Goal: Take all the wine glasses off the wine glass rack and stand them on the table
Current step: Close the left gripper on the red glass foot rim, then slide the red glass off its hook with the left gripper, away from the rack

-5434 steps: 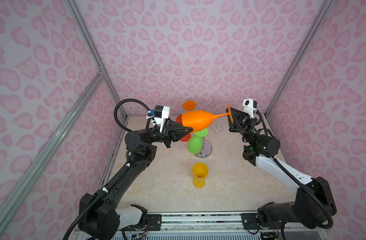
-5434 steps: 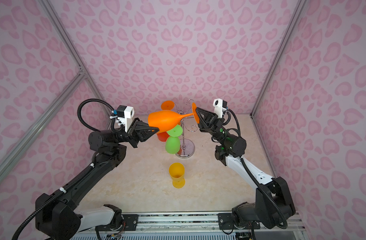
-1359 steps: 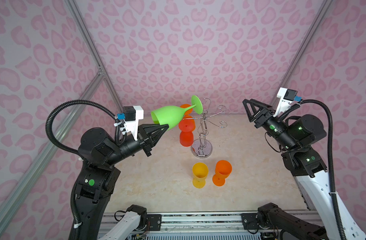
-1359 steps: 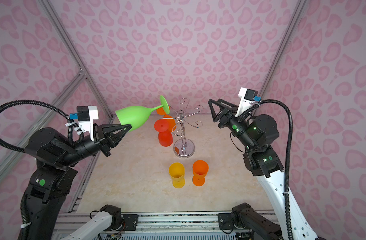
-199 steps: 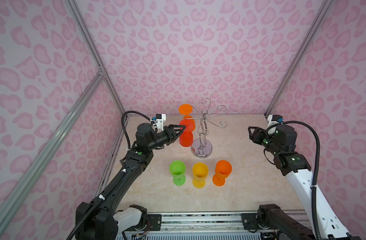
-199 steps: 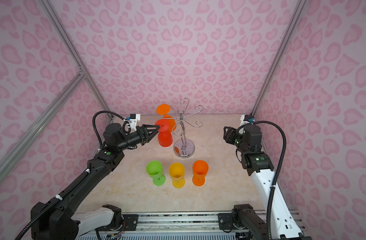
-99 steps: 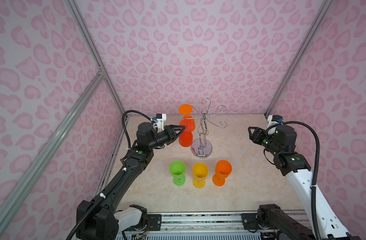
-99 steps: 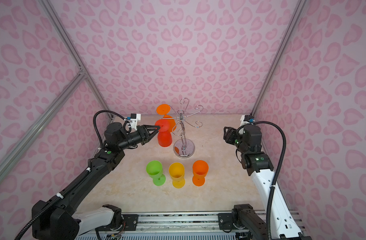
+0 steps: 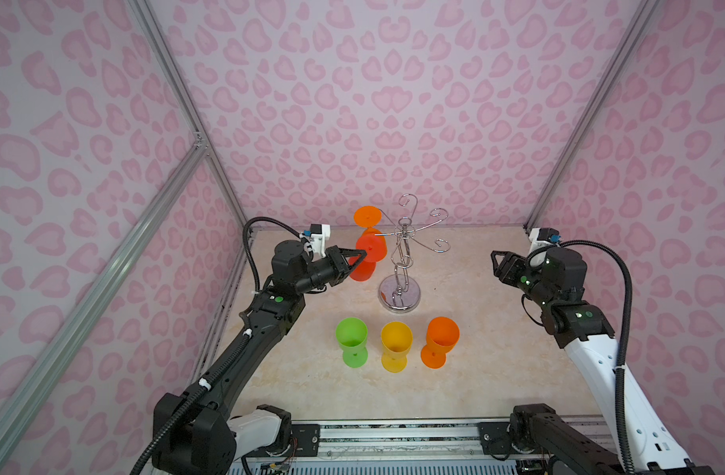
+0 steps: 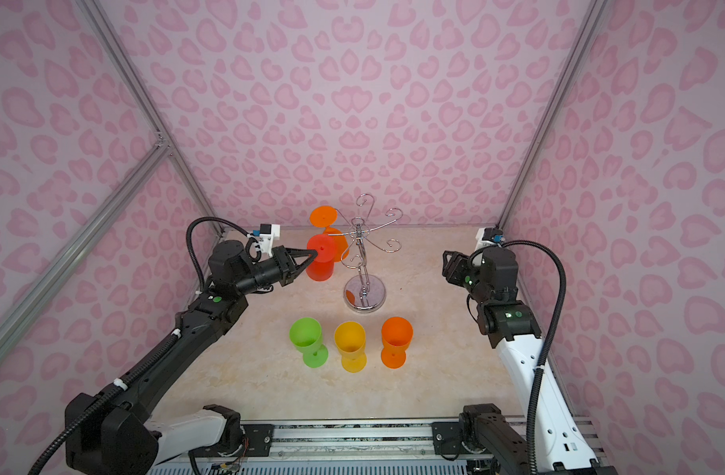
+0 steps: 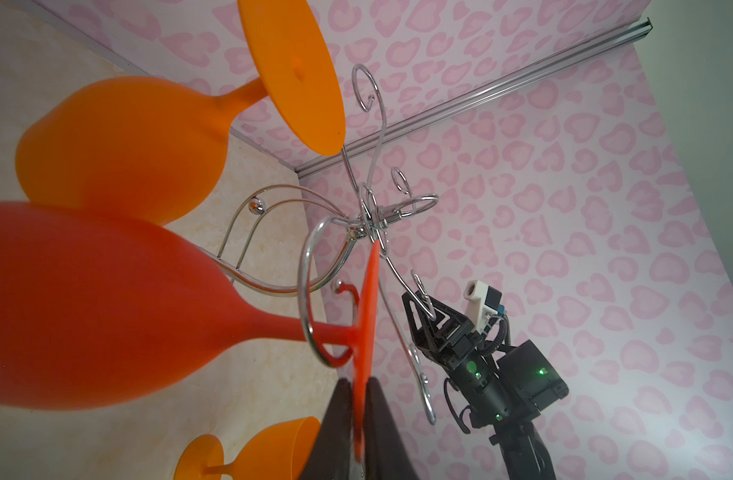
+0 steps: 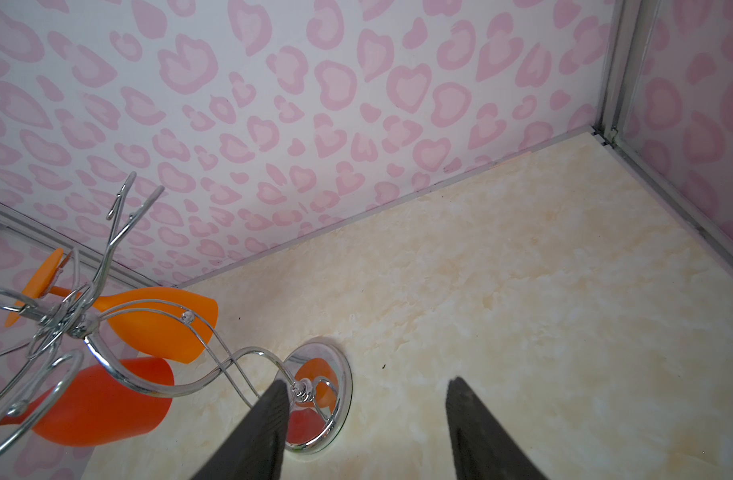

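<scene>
Left of the wine glass rack (image 9: 398, 263), hung bowl-down from a curled hook arm: red wine glass (image 9: 367, 269), foot disc uppermost. Clamped on that disc's rim by the left gripper (image 9: 363, 257). Seen in both top views only as a dark wedge meeting the red; shown plainly from the left wrist view, with fingers (image 11: 381, 432) pressed to either face of the thin disc and the stem threaded through the hook loop. Behind the red one, on the rack's next hook: hanging orange glass (image 9: 367, 216). In front of the rack's round base, complete only in both top views, a row of upright glasses: green glass (image 9: 352, 341), yellow glass (image 9: 396, 345), standing orange glass (image 9: 440, 341). Well to the right of the rack: right gripper (image 9: 494, 266) — jaws spread, nothing between them, clearest from the right wrist view over bare table (image 12: 523, 270).
</scene>
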Available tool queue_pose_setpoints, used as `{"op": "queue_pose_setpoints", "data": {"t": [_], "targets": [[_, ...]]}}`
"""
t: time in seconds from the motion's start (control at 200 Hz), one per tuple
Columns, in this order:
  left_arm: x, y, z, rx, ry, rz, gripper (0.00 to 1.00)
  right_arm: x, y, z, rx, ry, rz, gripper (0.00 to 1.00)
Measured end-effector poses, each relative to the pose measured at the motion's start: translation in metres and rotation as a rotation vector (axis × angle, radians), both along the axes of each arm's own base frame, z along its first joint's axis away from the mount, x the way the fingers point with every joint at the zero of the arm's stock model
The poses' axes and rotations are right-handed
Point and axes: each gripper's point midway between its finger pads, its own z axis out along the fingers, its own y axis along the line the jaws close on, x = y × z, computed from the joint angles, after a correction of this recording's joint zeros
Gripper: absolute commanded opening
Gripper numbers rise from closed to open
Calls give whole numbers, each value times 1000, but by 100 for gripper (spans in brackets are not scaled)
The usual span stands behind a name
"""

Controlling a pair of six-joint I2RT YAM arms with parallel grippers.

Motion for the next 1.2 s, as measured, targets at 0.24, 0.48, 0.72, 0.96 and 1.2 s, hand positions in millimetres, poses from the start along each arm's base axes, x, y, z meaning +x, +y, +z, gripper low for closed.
{"op": "queue_pose_setpoints", "data": {"t": [0.24, 0.48, 0.72, 0.96, 1.2], "targets": [[0, 0, 2, -1, 1, 1, 7, 1, 0, -2, 8, 0, -2, 61], [-2, 0, 8, -26, 18, -4, 3, 1, 0, -2, 17, 0, -4, 61], [-4, -1, 15, -59, 43, -16, 3, 0, 0, -3, 18, 2, -2, 61], [-4, 5, 21, -90, 69, 1, 3, -1, -1, -2, 20, -2, -4, 61], [-1, 11, 21, -119, 106, 18, 3, -1, -1, -2, 21, -2, -3, 61]]}}
